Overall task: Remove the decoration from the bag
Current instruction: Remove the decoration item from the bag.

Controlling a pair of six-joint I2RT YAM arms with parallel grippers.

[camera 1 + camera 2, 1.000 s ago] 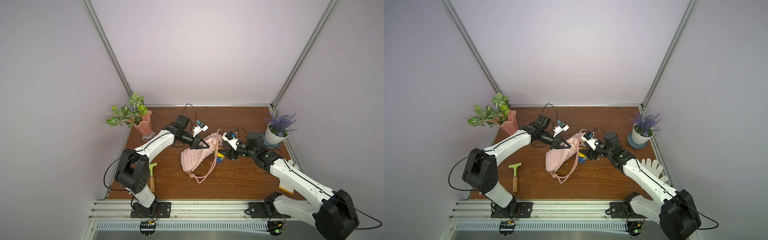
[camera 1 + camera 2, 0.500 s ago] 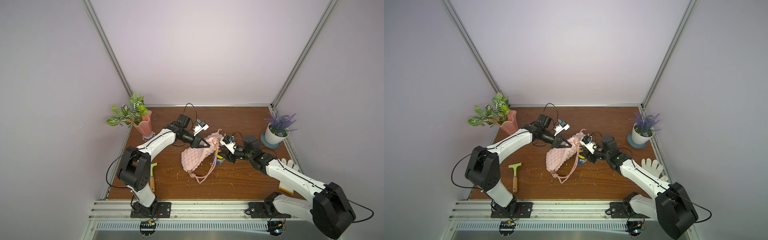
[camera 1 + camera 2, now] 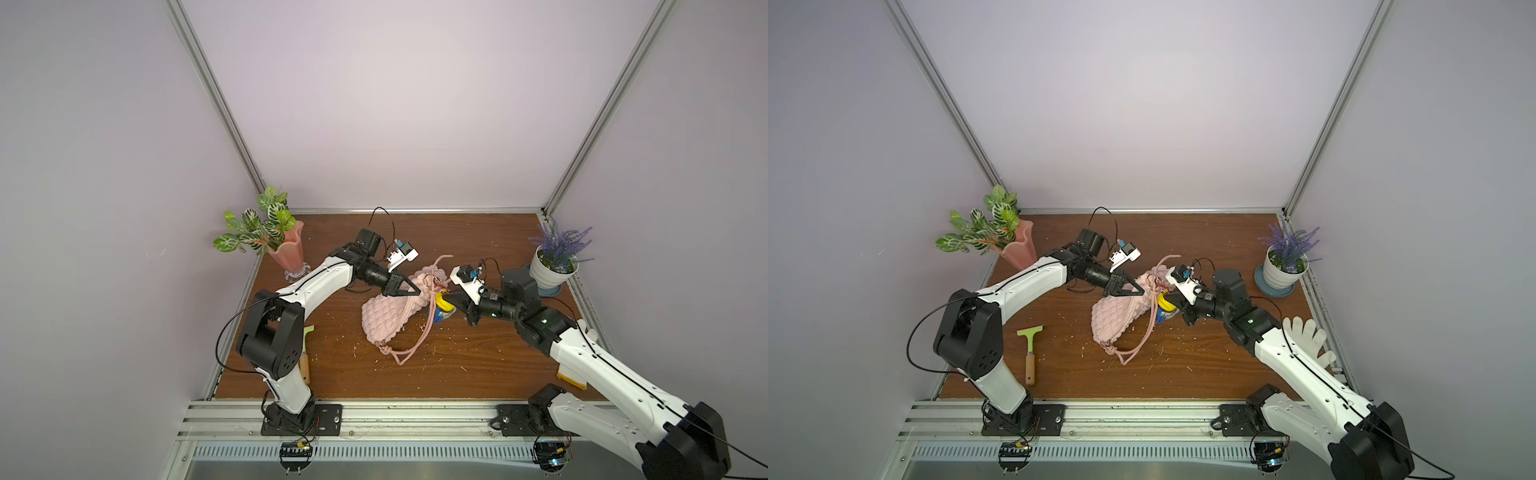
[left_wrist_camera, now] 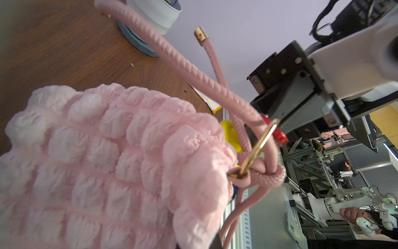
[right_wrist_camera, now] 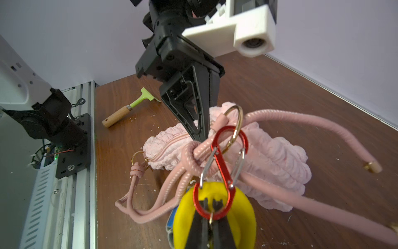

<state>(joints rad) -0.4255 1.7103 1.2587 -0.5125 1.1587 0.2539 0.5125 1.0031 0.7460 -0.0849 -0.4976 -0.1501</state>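
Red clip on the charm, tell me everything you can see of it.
The red clip is a glossy metal S-shaped carabiner with two silver wire gates that look closed. Its upper loop hooks through the gold ring on the bag. Its lower loop lies over the yellow cap, where the shut right gripper appears to pinch it.

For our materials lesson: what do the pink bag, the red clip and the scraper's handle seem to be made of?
Bag: probably soft matte fabric; its puffy quilted bubbles crumple. Clip: seemingly metal with a glossy red coating; thin rigid body, bare silver wire gates. Scraper handle: wood, pale with an unvarnished look; grain too small to confirm.
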